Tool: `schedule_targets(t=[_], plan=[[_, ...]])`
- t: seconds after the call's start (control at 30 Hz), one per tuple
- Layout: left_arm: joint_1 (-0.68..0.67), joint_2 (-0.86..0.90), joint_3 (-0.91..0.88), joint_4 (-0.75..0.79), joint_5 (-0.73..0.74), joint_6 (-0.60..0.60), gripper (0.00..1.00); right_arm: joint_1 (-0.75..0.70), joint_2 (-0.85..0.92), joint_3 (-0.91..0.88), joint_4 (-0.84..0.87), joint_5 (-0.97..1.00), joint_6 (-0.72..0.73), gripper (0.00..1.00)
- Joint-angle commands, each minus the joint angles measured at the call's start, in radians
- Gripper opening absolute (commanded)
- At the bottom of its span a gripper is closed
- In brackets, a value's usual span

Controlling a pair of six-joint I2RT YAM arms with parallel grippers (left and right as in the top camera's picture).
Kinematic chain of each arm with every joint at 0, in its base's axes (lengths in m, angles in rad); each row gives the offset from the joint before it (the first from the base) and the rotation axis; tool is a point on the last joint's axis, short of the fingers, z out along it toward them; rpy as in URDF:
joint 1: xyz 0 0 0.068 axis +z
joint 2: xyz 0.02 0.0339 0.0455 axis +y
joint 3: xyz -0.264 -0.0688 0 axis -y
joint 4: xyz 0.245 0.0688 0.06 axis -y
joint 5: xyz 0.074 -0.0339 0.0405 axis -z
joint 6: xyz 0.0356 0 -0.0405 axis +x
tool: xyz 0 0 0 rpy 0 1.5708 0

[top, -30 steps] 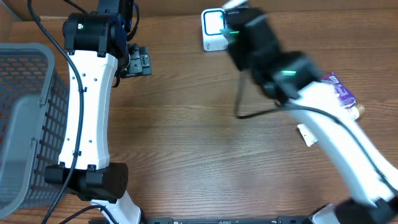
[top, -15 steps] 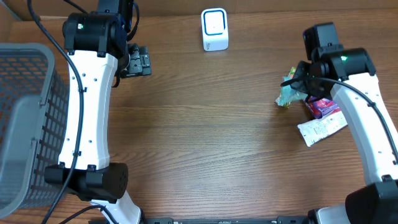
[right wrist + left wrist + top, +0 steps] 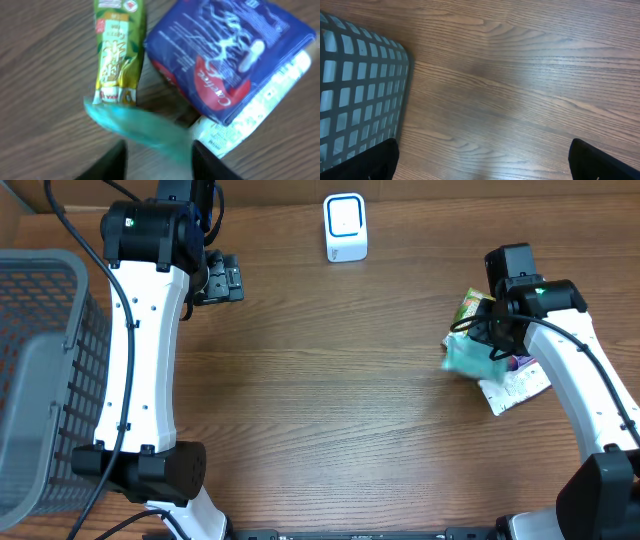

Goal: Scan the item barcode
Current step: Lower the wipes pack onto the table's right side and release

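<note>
1. The basket [image 3: 40,380] sits far to the left of the scanner [image 3: 345,227]
2. The left gripper [image 3: 225,280] hangs left of the scanner, a bit nearer the robot. Its jaws are wide and hold nothing. Its own camera shows only bare wood between the two black fingertips [image 3: 370,162]
3. The scanner is the white box at the far side of the table. No pack is in front of it
4. The teal pack [image 3: 466,358] is right of the scanner and well apart from it, nearer the robot. It looks blurry
5. The right gripper [image 3: 157,165] is right of the scanner too, just over the teal pack. Its jaws are part way apart. The teal pack lies by the tips and looks loose, not pinched
6. Three more packs lie right of the scanner, close by the teal one: a green pack [image 3: 117,50], a blue pack [image 3: 235,60] and a white pack [image 3: 235,135] under the blue one
7. I cannot tell if any pack has been scanned. If not, a pack must be picked up and its barcode shown to the scanner
</note>
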Motion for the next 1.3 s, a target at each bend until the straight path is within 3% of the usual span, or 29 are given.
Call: schedule_targets(t=[0.0, 0.27, 0.47, 0.6, 0.73, 0.77, 0.8, 1.1, 1.27], plan=[[-0.002, 0.009, -0.003, 0.001, -0.003, -0.017, 0.99, 0.002, -0.009, 0.021, -0.006, 0.027, 0.004, 0.52], [-0.002, 0.009, -0.003, 0.001, -0.003, -0.017, 1.00, 0.003, -0.039, 0.203, -0.106, -0.011, -0.001, 0.55], [-0.002, 0.009, -0.003, 0.001, -0.003, -0.017, 1.00, 0.003, -0.136, 0.311, -0.164, -0.239, -0.154, 0.55], [-0.002, 0.009, -0.003, 0.001, -0.003, -0.017, 1.00, 0.003, -0.277, 0.334, -0.203, -0.317, -0.158, 0.55], [-0.002, 0.009, -0.003, 0.001, -0.003, -0.017, 1.00, 0.003, -0.460, 0.335, -0.222, -0.353, -0.153, 0.67], [-0.002, 0.009, -0.003, 0.001, -0.003, -0.017, 0.99, 0.003, -0.504, 0.335, -0.230, -0.369, -0.150, 0.79], [-0.002, 0.009, -0.003, 0.001, -0.003, -0.017, 0.99, 0.003, -0.556, 0.335, -0.240, -0.394, -0.150, 1.00], [-0.002, 0.009, -0.003, 0.001, -0.003, -0.017, 0.99, 0.003, -0.901, 0.335, -0.278, -0.430, -0.150, 1.00], [-0.002, 0.009, -0.003, 0.001, -0.003, -0.017, 1.00, 0.003, -0.975, 0.335, -0.354, -0.344, -0.154, 1.00]])
